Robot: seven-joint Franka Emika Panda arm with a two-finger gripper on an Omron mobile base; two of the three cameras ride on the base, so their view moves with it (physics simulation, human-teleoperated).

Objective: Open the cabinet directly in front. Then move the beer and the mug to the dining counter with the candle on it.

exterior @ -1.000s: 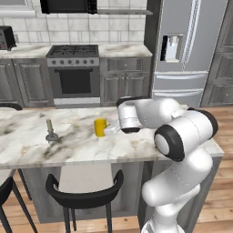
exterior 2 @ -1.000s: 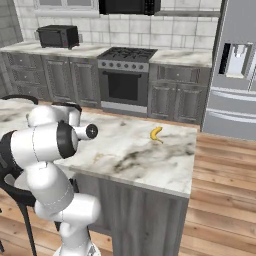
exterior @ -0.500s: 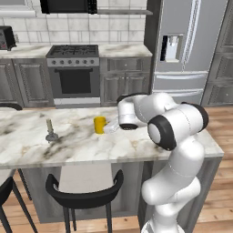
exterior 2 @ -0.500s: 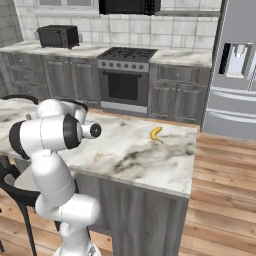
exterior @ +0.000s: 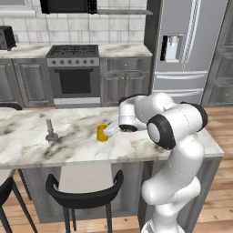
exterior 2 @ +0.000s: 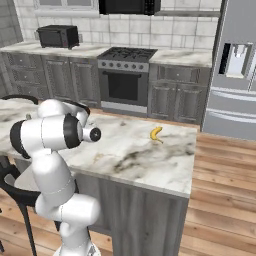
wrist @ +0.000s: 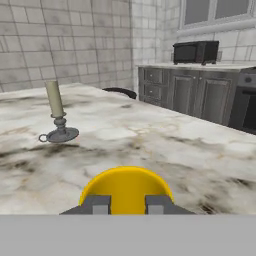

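- The dining counter (exterior: 150, 148), a long white marble slab with grey-brown veins, is stretching across the foreground on its grey base, with a black curved-back chair (exterior: 84, 193) tucked under its near edge.
- The yellow mug (exterior: 102, 132) is standing upright on the marble, roughly midway along the slab; in the hand view the mug (wrist: 127, 189) is sitting right in front of the finger tips.
- The gripper (wrist: 127, 204) is reaching in low from the mug's right side, its two grey finger tips (wrist: 98, 203) sitting against the mug's near wall with a narrow gap between them; whether they are pinching the mug or have let go of it is not something I can tell.
- The candle (exterior: 50, 130), a pale stick on a silvery round base, is standing upright on the same slab, left of the mug and clearly apart from it.
- A banana (exterior 2: 156, 133) is lying on the marble toward the far right end of the counter in the right base view.
- Behind the counter, a steel stove (exterior: 73, 73) is sitting between grey raised-panel lower cabinets (exterior: 126, 82) under a marble worktop backed by pale wall tiles.
- A tall stainless fridge (exterior: 184, 48) is standing to the right of those cabinets, and a black microwave (exterior 2: 58, 36) is resting on the worktop at the left.
- Warm wood flooring (exterior 2: 220, 200) is running past the counter's right end.
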